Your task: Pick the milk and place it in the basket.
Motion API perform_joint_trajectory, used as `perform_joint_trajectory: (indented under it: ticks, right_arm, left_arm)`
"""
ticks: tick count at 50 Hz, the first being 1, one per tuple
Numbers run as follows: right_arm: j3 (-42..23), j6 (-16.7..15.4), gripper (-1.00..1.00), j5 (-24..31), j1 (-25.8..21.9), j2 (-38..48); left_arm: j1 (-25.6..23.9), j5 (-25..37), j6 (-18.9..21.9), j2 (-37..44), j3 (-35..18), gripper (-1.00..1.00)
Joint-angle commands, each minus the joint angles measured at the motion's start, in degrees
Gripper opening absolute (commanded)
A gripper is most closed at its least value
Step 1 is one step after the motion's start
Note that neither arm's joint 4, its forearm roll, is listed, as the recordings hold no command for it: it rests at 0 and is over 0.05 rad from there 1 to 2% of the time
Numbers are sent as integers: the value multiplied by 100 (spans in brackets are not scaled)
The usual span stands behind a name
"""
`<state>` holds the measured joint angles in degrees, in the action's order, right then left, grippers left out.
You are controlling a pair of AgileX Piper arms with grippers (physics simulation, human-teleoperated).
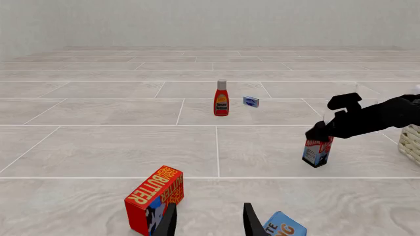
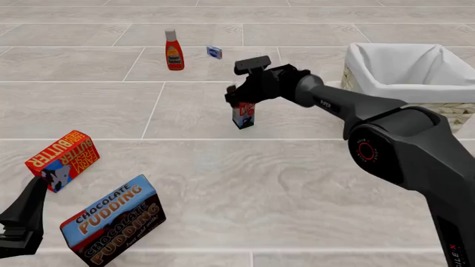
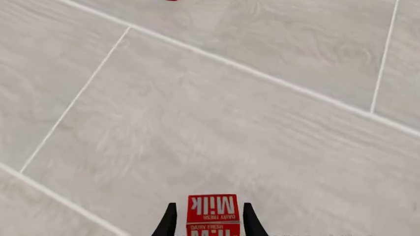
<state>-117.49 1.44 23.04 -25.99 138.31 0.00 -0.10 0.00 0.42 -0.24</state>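
Nearest the front camera: blue rectangular chocolate pudding box (image 2: 111, 221), lying tilted at near left, with the left gripper (image 2: 21, 222) just beside it, black, cut off by the frame edge; its jaws stand apart and hold nothing. Red-orange rectangular butter box (image 2: 63, 159) sits tilted just beyond. Far left: red plastic ketchup bottle (image 2: 173, 50), upright, and a small blue box (image 2: 214, 52) near it, print too small to read. Right gripper (image 2: 242, 104), black, reaches to mid-table; its fingers (image 3: 250, 221) sit one on either side of the small red gabled milk carton (image 2: 243, 114), still open around its top. Carton's upper half hidden by the gripper in front view; whether its base touches the tiled surface cannot be told. Woven cream wicker basket with white cloth lining (image 2: 404, 72) stands far right, well apart from the carton, partly cut off by the right arm
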Motion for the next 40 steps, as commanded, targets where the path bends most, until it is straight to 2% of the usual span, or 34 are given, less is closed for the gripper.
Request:
perform_joint_trajectory:
  ticks: [1,2,3,14,21,40]
  right_arm:
    - [217,67,100,-162,12,54]
    - [232,73,100,-176,7,67]
    - [283,81,-100,-215,-2,64]
    - [378,33,-100,-246,7,-7]
    - [443,-268,-100,-221,132,-430]
    - [328,-544,-100,106,262,-1508]
  left_arm:
    - [0,0,0,0,0,100]
    - [0,0,0,0,0,100]
    - [0,0,0,0,0,100]
    - [0,0,0,0,0,100]
    - [0,0,0,0,0,100]
    - [0,0,0,0,0,100]
